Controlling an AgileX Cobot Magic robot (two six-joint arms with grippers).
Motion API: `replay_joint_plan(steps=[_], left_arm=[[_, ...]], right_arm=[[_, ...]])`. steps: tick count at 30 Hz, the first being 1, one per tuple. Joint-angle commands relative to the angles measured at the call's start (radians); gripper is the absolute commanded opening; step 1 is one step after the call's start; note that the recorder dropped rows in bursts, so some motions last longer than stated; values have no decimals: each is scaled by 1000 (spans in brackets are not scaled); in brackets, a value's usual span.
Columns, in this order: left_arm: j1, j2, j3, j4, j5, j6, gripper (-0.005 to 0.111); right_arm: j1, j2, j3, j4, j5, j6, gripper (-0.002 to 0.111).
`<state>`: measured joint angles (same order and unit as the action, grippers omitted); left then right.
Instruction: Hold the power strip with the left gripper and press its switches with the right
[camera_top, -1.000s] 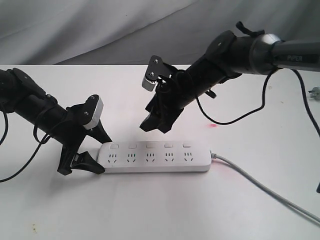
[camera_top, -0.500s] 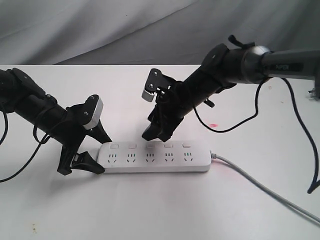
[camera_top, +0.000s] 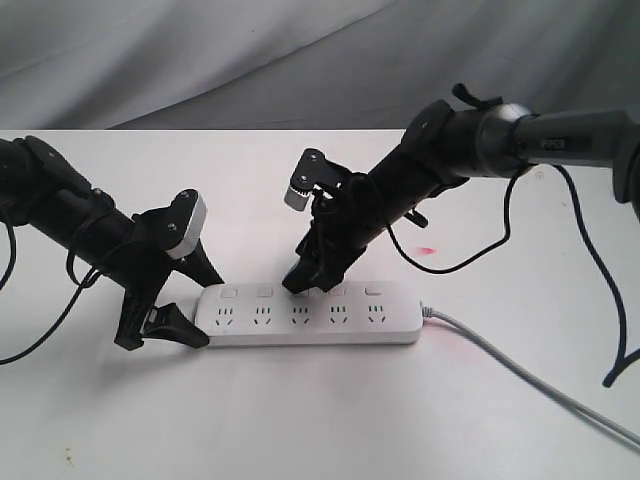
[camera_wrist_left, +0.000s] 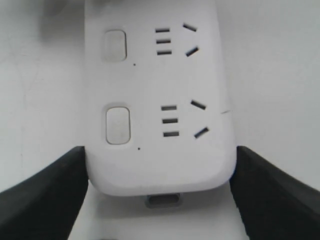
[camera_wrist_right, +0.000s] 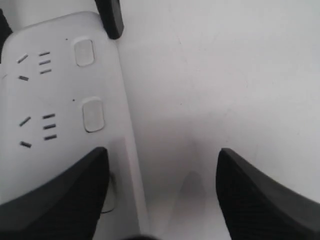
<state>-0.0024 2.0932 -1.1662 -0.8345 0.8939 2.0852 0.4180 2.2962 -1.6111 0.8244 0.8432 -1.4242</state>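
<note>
On white table before grey cloth, with left gripper clamped across one end of power strip lying flat mid-table and right gripper, fingers apart, low over row of switches, press straight down with one fingertip only, softly, never shoving strip sideways out of hold.

A big white table fills most of the view; its top is flat and smooth, with a few tiny dark specks near one corner; a small pink-red spot of light sits on it; behind the table hangs a grey cloth with soft folds; the light is gentle, and the shadows are pale.
</note>
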Motion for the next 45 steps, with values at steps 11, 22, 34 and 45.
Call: replay_joint_plan(steps=[11,22,34,45], left_arm=[[-1,3,0,23,-34,2,52],[-1,3,0,23,-34,2,52],[-1,3,0,23,-34,2,52],[-1,3,0,23,-34,2,52]], right_arm=[[-32,-104,8,-197,42,73,57],[-67,-102,45,-126,102,47,57],[-67,-102,120,-51,-4,-11,57],[-69,-90,120,-47,-18,-12,57]])
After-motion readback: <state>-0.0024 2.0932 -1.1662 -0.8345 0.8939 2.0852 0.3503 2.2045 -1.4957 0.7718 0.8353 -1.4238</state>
